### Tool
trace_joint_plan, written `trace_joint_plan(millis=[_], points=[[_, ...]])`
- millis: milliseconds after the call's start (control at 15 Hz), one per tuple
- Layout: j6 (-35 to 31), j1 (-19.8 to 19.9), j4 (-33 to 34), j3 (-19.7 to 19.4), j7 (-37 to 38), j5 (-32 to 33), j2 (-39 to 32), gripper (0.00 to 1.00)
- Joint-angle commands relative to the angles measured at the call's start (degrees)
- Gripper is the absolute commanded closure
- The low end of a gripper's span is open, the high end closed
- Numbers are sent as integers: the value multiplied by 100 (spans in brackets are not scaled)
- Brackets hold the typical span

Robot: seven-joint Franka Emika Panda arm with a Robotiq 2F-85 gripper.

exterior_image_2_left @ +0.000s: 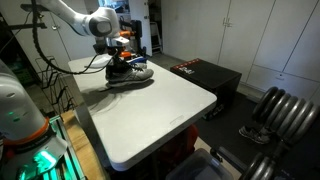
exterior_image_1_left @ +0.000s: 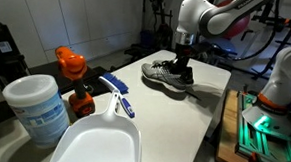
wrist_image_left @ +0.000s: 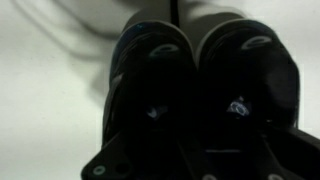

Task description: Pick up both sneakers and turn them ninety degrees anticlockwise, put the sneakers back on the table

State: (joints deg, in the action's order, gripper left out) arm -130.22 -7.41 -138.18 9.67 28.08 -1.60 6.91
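The sneakers (exterior_image_1_left: pixel 168 74), a dark grey and black pair with pale soles, hang side by side just above the far end of the white table (exterior_image_1_left: pixel 206 106). They also show in an exterior view (exterior_image_2_left: pixel 130 72) just above the table (exterior_image_2_left: pixel 150 110). My gripper (exterior_image_1_left: pixel 182 61) comes down from above into the shoe openings near the heels and looks shut on the inner walls of both. It also shows in an exterior view (exterior_image_2_left: pixel 113 58). In the wrist view the sneakers (wrist_image_left: pixel 200 60) fill much of the frame. The fingertips (wrist_image_left: pixel 190 150) are lost in the dark.
Near the camera stand a white tub (exterior_image_1_left: pixel 36 105), an orange power drill (exterior_image_1_left: pixel 74 72), a blue-handled brush (exterior_image_1_left: pixel 117 95) and a white scoop (exterior_image_1_left: pixel 94 140). A green-lit machine frame (exterior_image_1_left: pixel 263 122) stands beside the table. A black box (exterior_image_2_left: pixel 205 75) stands beyond the table's edge.
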Motion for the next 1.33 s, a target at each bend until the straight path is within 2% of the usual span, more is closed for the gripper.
trace_joint_plan(millis=[0, 400, 467, 800, 1267], points=[[306, 125, -349, -39, 188, 88, 1009, 94], [843, 450, -307, -2, 99, 297, 1873, 94], [814, 482, -331, 4, -362, 658, 1939, 94], [1041, 408, -316, -174, -1778, 1123, 2109, 94], [1019, 143, -505, -406, -3869, 1247, 2227, 94]])
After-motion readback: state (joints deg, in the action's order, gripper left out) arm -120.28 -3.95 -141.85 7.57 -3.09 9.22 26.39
